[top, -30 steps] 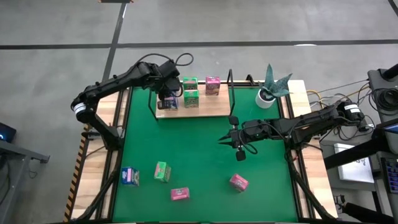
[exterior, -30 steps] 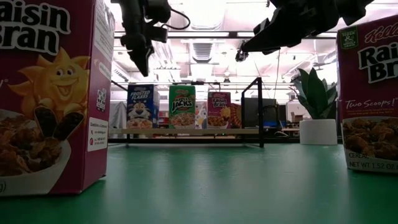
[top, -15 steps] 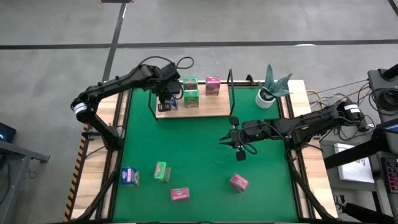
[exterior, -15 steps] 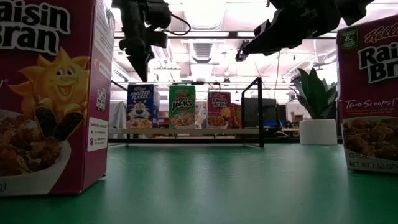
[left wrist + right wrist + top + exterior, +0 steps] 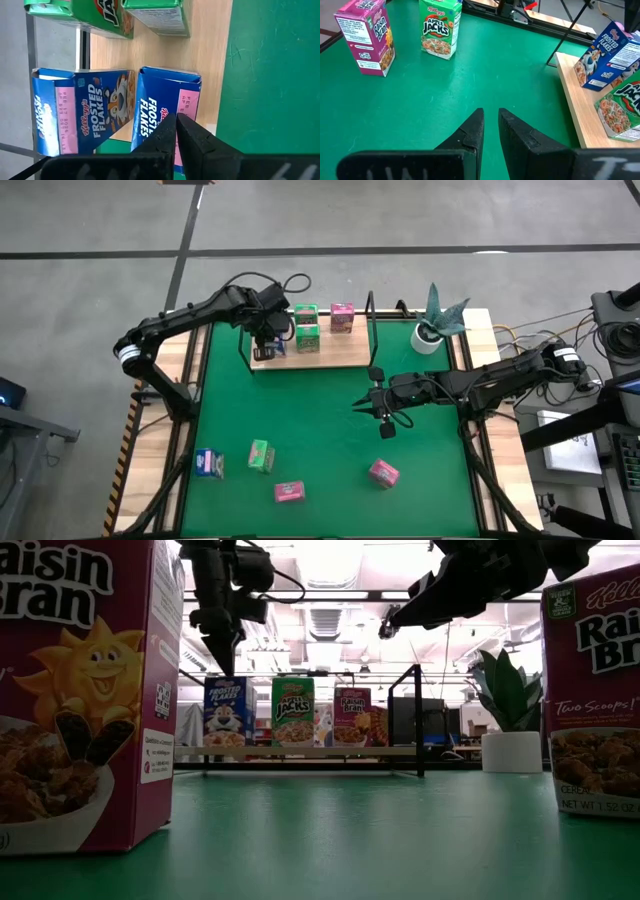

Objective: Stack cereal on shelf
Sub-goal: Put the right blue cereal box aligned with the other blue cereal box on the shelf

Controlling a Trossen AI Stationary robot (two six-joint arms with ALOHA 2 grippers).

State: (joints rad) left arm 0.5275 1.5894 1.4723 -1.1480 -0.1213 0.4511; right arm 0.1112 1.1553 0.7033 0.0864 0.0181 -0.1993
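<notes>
The shelf [image 5: 330,352] is a light-wood board with black rod uprights at the mat's far side. On it stand two blue cereal boxes [image 5: 82,112] [image 5: 165,100], two green ones [image 5: 306,312] [image 5: 308,336] and a pink one [image 5: 342,316]. On the mat near the near edge stand a blue box [image 5: 209,463], a green box [image 5: 261,455] and two pink boxes [image 5: 289,492] [image 5: 383,472]. My left gripper [image 5: 176,120] hangs shut, pointing down, just above the blue boxes without touching them [image 5: 226,665]. My right gripper [image 5: 383,416] hovers over the mid-mat, open by a narrow gap [image 5: 491,114].
A potted plant [image 5: 430,328] stands right of the shelf at the table's far right corner. A black upright [image 5: 371,305] rises at the shelf's right end. The green mat [image 5: 320,420] lies bare between the shelf and the near boxes. Cables and equipment sit beyond the table's right edge.
My left gripper has come down a little over the blue boxes on the shelf and has turned slightly about its own axis. The boxes have stayed put.
</notes>
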